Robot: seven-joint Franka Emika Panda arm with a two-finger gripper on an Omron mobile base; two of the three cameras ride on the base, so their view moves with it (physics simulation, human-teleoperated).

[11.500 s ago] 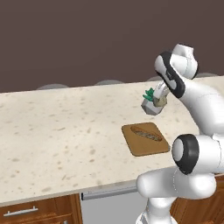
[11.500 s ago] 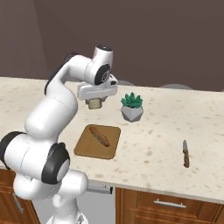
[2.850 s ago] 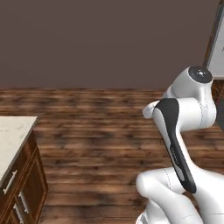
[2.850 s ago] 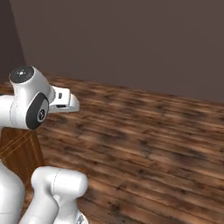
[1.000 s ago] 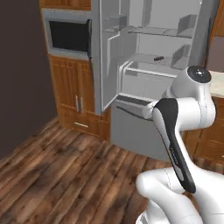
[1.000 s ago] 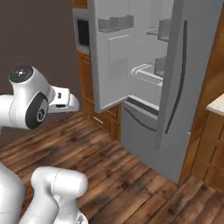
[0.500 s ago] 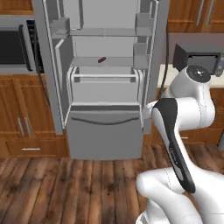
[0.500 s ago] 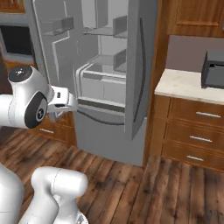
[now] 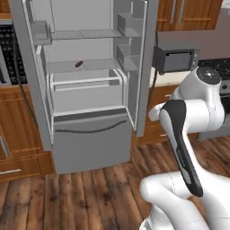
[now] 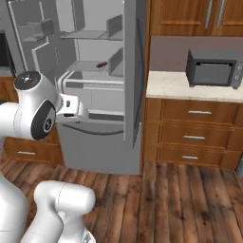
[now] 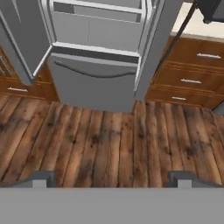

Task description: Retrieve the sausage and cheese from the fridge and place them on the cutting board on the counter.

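Observation:
The grey fridge (image 9: 90, 130) stands with both upper doors swung open, and its bottom drawer (image 11: 94, 85) is shut. On a middle shelf lies one small dark reddish-brown thing (image 9: 79, 64), which in the right base view (image 10: 101, 64) sits by the door bins. My gripper (image 11: 112, 178) is open with nothing between its fingertips; it hangs above the wooden floor, well short of the fridge. The hand (image 10: 71, 107) is held out toward the fridge's drawer. The cheese and the cutting board are out of view.
To the right of the fridge, a beige counter (image 10: 173, 86) over brown drawers carries a dark toaster oven (image 10: 213, 69). A built-in oven (image 9: 6, 54) in wood stands to the left. The open doors (image 11: 155, 52) jut out over the plank floor (image 11: 109, 144).
The base has kept turning, so the whole picture has shifted: the fridge now sits further left and closer in both base views. The gripper is now open.

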